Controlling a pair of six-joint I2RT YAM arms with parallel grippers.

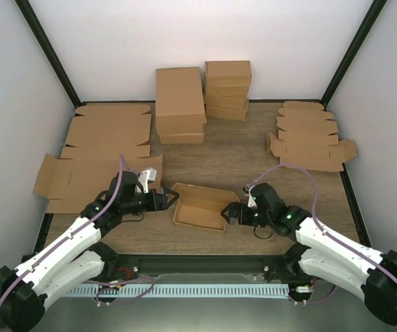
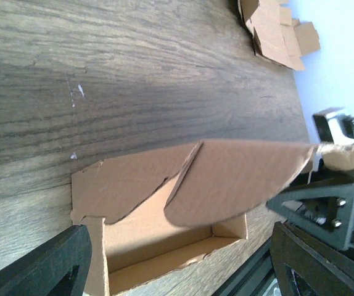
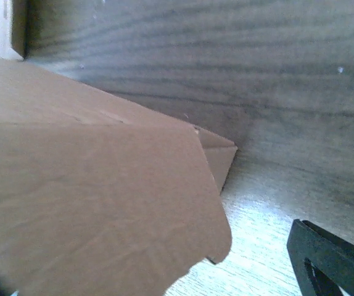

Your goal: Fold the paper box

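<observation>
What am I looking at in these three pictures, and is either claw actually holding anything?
Two white robot arms are bolted at the near edge of a wooden table. The wide picture looks down from above and behind them. The other two come from a camera on each wrist. Mid-table lies a half-folded paper box, its top open. The left gripper sits at its left end and the right gripper at its right end. Both stand open, clamping nothing. At the back are stacks of folded boxes, and flat cardboard blanks lie along both sides.
</observation>
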